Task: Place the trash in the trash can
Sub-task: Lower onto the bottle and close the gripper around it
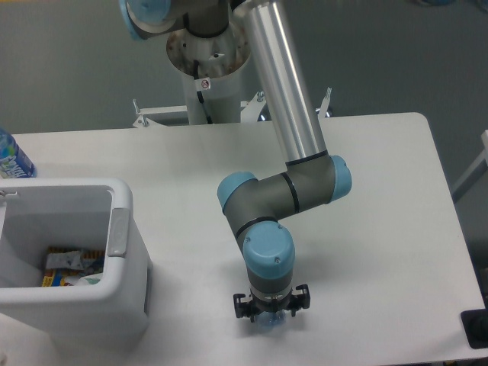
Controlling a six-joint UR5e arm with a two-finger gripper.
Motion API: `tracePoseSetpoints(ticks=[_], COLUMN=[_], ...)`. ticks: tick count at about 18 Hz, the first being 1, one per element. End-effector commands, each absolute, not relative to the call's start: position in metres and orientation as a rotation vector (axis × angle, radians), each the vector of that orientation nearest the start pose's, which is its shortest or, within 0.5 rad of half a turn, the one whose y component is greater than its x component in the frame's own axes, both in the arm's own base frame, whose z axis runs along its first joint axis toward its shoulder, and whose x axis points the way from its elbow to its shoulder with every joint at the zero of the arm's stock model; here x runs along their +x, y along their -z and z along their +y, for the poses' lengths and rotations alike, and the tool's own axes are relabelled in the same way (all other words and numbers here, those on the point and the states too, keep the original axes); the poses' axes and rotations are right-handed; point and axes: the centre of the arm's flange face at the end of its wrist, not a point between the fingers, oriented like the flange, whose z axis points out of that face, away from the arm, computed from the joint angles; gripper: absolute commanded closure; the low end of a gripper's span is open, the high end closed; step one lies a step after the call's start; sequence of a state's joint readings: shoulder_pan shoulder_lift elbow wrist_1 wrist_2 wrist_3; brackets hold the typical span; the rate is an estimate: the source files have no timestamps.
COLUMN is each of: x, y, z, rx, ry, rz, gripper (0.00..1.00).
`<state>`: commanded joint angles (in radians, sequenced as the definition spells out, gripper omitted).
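On the white surface (381, 191), well right of the trash can (122, 229), the clear bottle (268, 324) is not yet grasped by the end effector (271, 311), largely hidden beneath it, and could be dropped if gripped off-centre.

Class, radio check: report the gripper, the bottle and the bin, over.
Gripper low over table, jaws visible under wrist. Clear bottle barely visible beneath; not yet gripped. Trash can at left, holding wrappers; nothing between them.

My grey arm with light-blue joint caps (267, 255) hangs over a white table (396, 198) beside a white plastic bin with a grey rim strip (118, 232).
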<state>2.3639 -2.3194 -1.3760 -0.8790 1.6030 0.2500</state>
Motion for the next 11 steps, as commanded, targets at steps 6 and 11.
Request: tracePoseSetpoints(ticks=[6,11], x=[-0.428,-0.430], y=[-0.185,-0.213], z=[0.609,0.607], rx=[-2.926,-2.896], ry=[-0.148,-0.192], rz=[-0.811,-0.803], gripper=[0.43,0.44])
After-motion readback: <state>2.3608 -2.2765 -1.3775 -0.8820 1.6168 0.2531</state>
